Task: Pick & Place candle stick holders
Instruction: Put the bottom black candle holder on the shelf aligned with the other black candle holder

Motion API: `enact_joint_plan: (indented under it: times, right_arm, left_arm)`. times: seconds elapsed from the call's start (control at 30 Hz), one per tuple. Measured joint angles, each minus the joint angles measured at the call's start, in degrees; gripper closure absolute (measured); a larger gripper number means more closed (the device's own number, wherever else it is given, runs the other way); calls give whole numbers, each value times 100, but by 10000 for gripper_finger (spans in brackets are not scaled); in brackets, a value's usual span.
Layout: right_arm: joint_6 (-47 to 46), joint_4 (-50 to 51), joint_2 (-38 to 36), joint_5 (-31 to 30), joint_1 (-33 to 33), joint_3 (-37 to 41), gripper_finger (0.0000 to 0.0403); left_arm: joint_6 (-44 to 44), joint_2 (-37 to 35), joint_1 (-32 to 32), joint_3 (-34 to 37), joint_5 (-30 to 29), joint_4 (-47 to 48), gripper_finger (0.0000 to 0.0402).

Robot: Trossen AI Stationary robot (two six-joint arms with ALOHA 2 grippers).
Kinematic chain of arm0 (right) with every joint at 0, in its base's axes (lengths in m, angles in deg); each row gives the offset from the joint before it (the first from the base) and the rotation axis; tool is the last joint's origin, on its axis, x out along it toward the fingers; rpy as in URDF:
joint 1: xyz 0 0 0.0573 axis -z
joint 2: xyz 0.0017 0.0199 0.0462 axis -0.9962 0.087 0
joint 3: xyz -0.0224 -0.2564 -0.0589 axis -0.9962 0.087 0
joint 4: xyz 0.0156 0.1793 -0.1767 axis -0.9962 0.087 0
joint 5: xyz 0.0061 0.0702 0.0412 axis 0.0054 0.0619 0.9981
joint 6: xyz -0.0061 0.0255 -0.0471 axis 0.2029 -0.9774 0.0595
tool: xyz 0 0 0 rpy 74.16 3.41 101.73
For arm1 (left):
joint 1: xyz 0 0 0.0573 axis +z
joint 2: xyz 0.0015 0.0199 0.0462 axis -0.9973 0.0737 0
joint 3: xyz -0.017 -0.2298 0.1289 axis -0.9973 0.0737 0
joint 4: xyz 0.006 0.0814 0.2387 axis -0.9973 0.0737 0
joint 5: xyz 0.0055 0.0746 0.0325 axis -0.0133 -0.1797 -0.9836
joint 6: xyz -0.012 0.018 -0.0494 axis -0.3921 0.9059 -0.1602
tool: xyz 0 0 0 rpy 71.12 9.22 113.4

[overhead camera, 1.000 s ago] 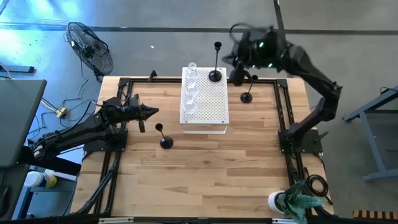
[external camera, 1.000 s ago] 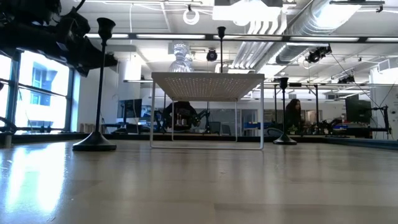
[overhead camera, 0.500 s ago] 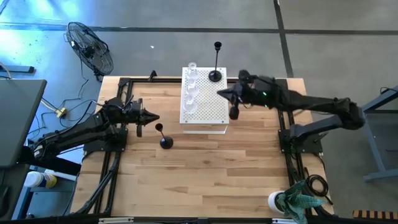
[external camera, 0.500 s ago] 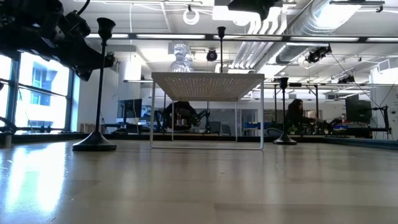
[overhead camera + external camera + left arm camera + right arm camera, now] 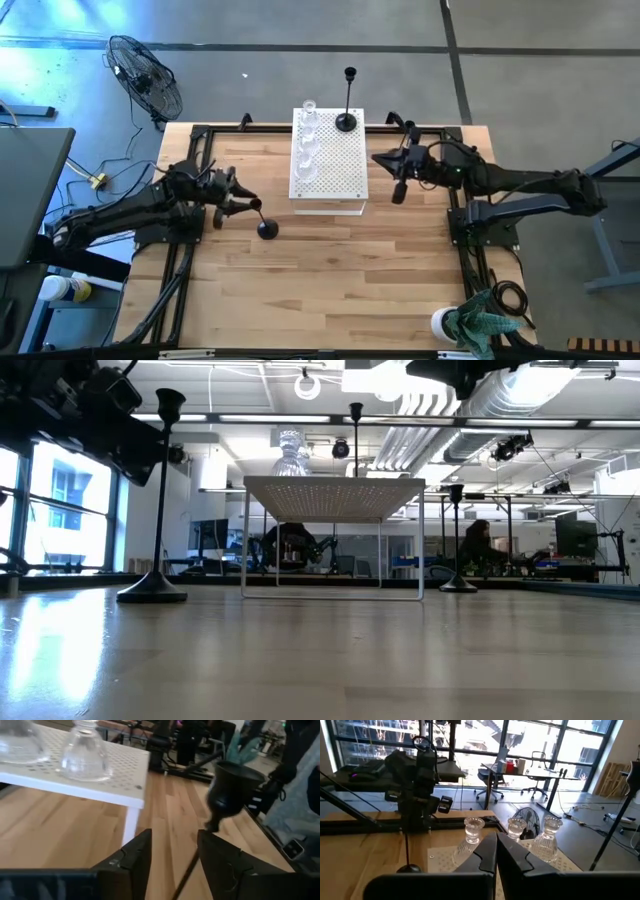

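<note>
The white perforated board (image 5: pixel 328 168) stands at the counter (image 5: pixel 330 290) rear centre; the near half of the counter is bare wood. Clear glass holders (image 5: pixel 308 150) line the board's left edge, and a tall black holder (image 5: pixel 347 120) stands at its rear right corner. Left gripper (image 5: pixel 243 203): jaws spread around the stem top of a black holder (image 5: pixel 266 228) standing left of the board; a second ago they were closed. Right gripper (image 5: pixel 385 160): jaws pressed together, apparently empty, now lowered just right of the board.
</note>
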Motion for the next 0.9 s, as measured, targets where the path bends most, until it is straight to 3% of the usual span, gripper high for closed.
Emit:
enact_joint_plan:
  times: [0.17, 0.4, 0.9]
  right_arm:
    - [57, -5, -145, 15, 0, 73, 402]
    - [162, 11, -143, 22, 0, 80, 402]
    - [129, 15, -143, 26, 0, 80, 402]
  left_arm:
    - [0, 0, -627, 0, -412, 12, 242]
    - [-2, 37, -1250, 0, -1471, 37, 242]
    - [-33, 629, -1834, 0, -1768, -491, 230]
